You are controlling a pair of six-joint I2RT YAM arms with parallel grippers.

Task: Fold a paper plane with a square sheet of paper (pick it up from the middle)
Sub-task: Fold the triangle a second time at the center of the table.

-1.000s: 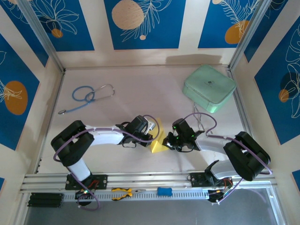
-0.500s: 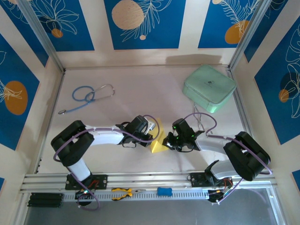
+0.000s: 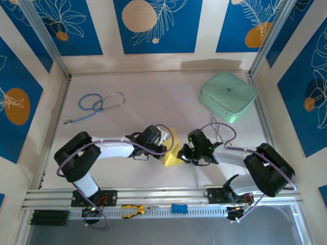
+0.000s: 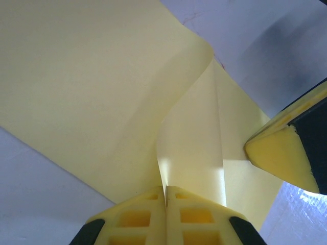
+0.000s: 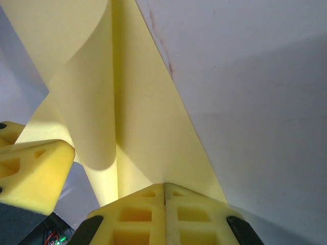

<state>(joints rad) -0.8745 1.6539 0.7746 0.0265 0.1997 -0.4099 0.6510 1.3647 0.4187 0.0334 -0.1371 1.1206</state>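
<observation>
Yellow foam pads of the left tool (image 4: 165,196) are clenched together on one edge of the square sheet of paper (image 4: 92,76), which rises out of their seam in a loose, curling fold. The right tool (image 5: 164,191) is pressed tight on another edge in the same way, with the paper bending up and away toward 11 o'clock in its wrist view. One of its pads shows at 3 o'clock in the left wrist view, touching the sheet. From above, the two tools face each other with the pale-yellow sheet between them, a little toward 6 o'clock from the middle of the worktop (image 3: 153,97). From the sheet, a mint-green case (image 3: 228,96) lies well apart at 1 o'clock, a blue stethoscope (image 3: 97,104) at 10 o'clock, and yellow-handled pliers (image 3: 135,209) on the front rail at 7 o'clock.
</observation>
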